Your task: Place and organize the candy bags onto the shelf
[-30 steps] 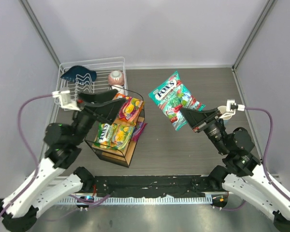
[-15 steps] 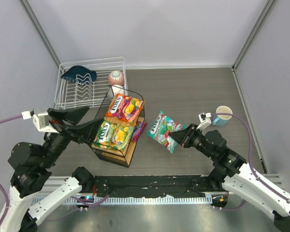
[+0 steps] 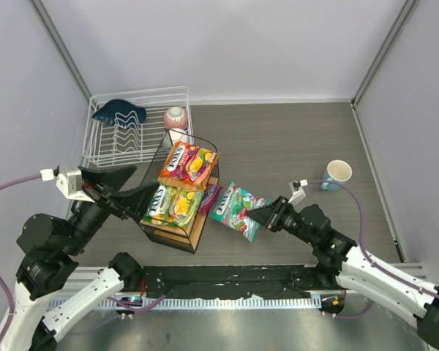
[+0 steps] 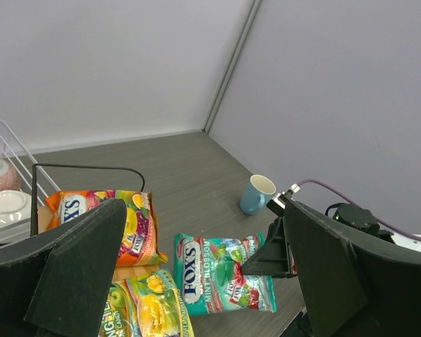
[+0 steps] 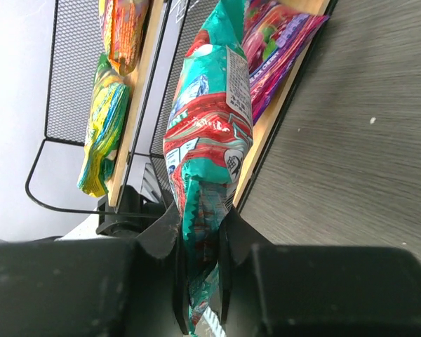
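Observation:
The shelf [image 3: 197, 232] is a small black-wire rack with wooden boards, left of centre. The orange-red bag [image 3: 186, 163] and the yellow-green bag [image 3: 173, 204] lie on its top board. The purple bag [image 3: 209, 197] lies on the lower board, partly hidden. My right gripper [image 3: 261, 219] is shut on the right end of the teal bag [image 3: 236, 209], held low just right of the shelf; the right wrist view shows the teal bag [image 5: 205, 161] pinched edge-on by the lower board. My left gripper [image 3: 143, 191] is open and empty, raised over the shelf's left side.
A white wire dish rack [image 3: 102, 139] stands at the back left with a blue cloth [image 3: 118, 113] and a small bowl [image 3: 175, 117]. A light blue mug [image 3: 337, 175] stands on the table at the right. Grey walls close in three sides.
My right gripper has carried the teal bag down from mid-air and leftwards, close to the shelf's right side. My left arm pulled back from the shelf, then held nearly still.

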